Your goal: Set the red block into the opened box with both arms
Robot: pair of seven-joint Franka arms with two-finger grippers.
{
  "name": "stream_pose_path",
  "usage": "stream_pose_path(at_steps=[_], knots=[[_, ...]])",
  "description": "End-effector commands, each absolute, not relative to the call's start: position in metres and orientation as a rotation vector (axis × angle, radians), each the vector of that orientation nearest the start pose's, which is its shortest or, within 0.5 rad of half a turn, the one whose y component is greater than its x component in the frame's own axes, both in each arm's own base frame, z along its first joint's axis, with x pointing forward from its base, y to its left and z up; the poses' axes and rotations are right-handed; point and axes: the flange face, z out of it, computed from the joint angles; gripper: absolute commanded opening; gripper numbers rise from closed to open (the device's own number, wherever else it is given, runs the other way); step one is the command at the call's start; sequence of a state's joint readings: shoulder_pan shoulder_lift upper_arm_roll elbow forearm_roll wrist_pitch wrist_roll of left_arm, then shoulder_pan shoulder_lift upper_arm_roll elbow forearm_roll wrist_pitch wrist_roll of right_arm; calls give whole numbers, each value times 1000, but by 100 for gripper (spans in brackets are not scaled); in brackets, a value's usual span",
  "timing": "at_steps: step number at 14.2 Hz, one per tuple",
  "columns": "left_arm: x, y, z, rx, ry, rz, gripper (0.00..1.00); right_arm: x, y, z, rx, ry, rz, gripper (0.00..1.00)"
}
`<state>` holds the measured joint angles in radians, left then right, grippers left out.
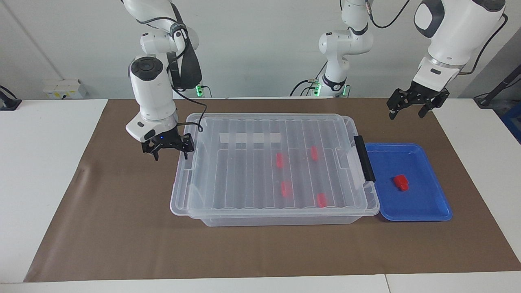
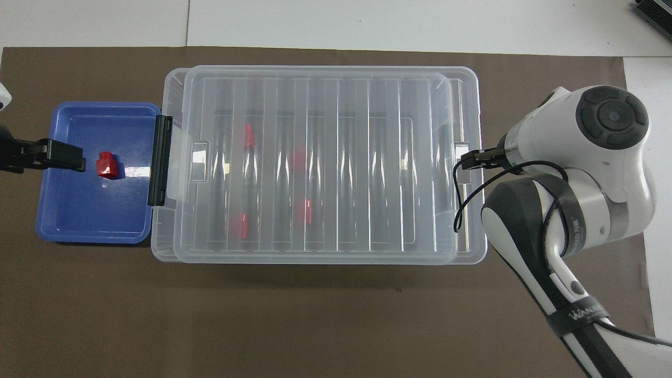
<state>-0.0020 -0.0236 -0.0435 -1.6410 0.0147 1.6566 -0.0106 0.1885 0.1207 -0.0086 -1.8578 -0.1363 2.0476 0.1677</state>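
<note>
One red block (image 1: pixel 401 182) (image 2: pixel 106 164) lies in the blue tray (image 1: pixel 431 211) (image 2: pixel 79 220). The clear box (image 1: pixel 276 220) (image 2: pixel 161 247) sits mid-mat with its ribbed lid (image 1: pixel 244 179) (image 2: pixel 320 105) on it. The lid is shifted toward the right arm's end and overhangs the rim there. Several more red blocks (image 1: pixel 279 160) show through the lid. My right gripper (image 1: pixel 171 156) (image 2: pixel 469 160) is open at that end of the lid, with one finger against its rim. My left gripper (image 1: pixel 407 115) (image 2: pixel 68 156) hangs open in the air by the tray, holding nothing.
A black bar handle (image 1: pixel 364 158) (image 2: pixel 160 160) sits at the box end next to the tray. Brown mat (image 1: pixel 122 228) covers the table around box and tray. The right arm's cable (image 2: pixel 462 199) droops over the lid's end.
</note>
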Motion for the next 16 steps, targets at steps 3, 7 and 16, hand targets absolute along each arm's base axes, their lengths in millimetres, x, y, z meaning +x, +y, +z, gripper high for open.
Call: stream_pose_path(at_steps=[3,7,16], knots=[[547,0,598,-3100,28,-180,100,596,84,458,-3292,-109,-158,100],[547,17,591,-3087,94,-231,100,599,68,459,-3294,-76,-158,100],[549,70,496,-3075,-40,-296,100,600,45,458,-3298,-22,-146,100]])
